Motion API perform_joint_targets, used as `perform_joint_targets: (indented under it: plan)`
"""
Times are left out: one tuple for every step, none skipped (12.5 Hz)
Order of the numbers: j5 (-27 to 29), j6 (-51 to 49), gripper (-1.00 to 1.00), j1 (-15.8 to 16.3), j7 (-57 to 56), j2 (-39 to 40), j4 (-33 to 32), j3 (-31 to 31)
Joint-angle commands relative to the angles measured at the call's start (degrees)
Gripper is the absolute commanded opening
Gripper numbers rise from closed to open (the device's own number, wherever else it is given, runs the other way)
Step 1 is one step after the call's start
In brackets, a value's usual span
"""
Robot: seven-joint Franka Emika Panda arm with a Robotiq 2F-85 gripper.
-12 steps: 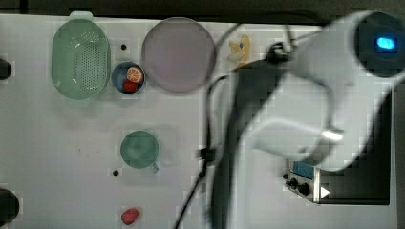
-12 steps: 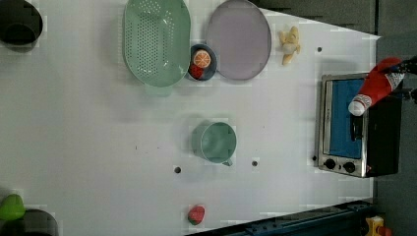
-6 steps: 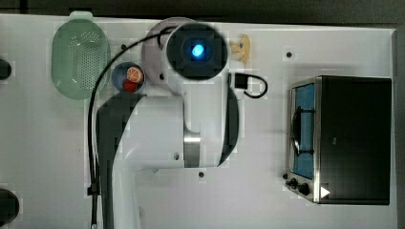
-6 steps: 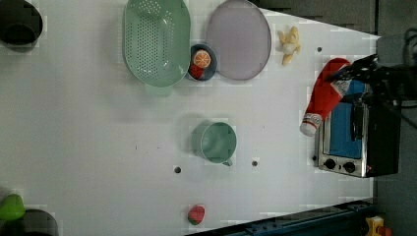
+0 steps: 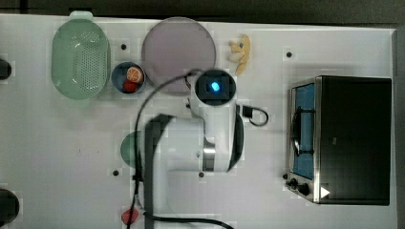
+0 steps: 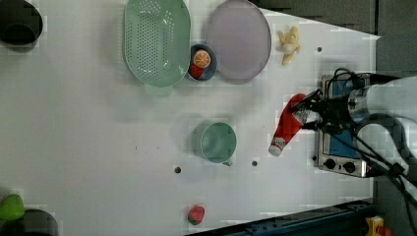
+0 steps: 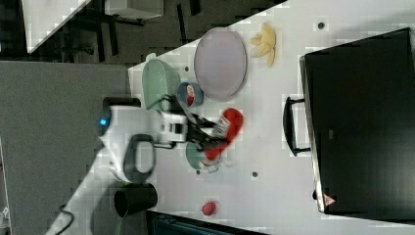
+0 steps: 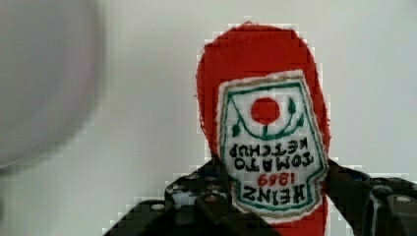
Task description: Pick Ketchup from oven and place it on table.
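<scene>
My gripper is shut on the Ketchup, a slim red bottle with a white cap. In the left view the bottle hangs tilted, cap toward the table, between the teal mug and the oven. The wrist view has the label facing the camera, with a dark finger on each side of it. In the right view the Ketchup is in the gripper over the mug, well off the oven. From above, the white arm covers the bottle; the oven stands at the top view's right.
A green colander, a blue bowl of fruit pieces, a purple plate and a banana bunch line the top view's upper edge. A small red strawberry piece lies near the left view's bottom edge. A black cup stands at a corner.
The arm has swung away from the oven toward the middle of the table, carrying the Ketchup. In the left view the bottle has moved left and down, off the oven's front.
</scene>
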Motion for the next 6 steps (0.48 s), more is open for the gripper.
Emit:
perform_joint_targets:
  plan:
    - [0.46,6.49,0.2,-1.34,-0.64,-1.16,-0.71,1.36]
    - [0.46,9.58,0.2,-1.34,-0.64,1.14,-1.76,1.14]
    - [0.47,13.48,0.2,-1.34,-0.64,5.09,-2.11,0.88]
    - [0.51,14.88,0.2,-1.34,-0.63,6.89,-2.12,0.89]
    - [0.51,16.57,0.24,-1.34,-0.64,9.19,-2.19,0.89]
    - [0.51,17.98,0.38,-1.33,-0.64,10.27,-2.28,0.9]
